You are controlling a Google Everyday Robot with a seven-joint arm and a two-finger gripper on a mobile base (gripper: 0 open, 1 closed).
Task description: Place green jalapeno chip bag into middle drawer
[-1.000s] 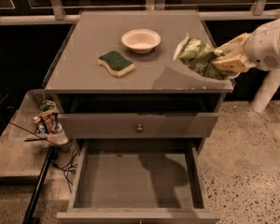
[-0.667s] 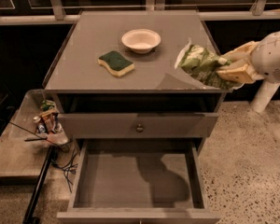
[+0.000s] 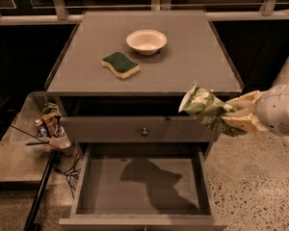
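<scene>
The green jalapeno chip bag (image 3: pixel 205 108) is light green with white print. It hangs in the air in front of the cabinet's right front corner, above the right side of the open middle drawer (image 3: pixel 142 186). My gripper (image 3: pixel 232 117) comes in from the right and is shut on the bag's right end. The drawer is pulled out at the bottom of the view, its grey floor bare, with the shadow of the bag and arm on it.
On the cabinet top (image 3: pixel 192 61) lie a green-and-yellow sponge (image 3: pixel 120 64) and a white bowl (image 3: pixel 146 41). A closed drawer front with a round knob (image 3: pixel 144 132) sits above the open drawer. A low side shelf with clutter (image 3: pixel 50 124) and cables stands at the left.
My gripper has carried the bag down and forward, off the cabinet top's right edge, to a spot in front of the cabinet above the open drawer.
</scene>
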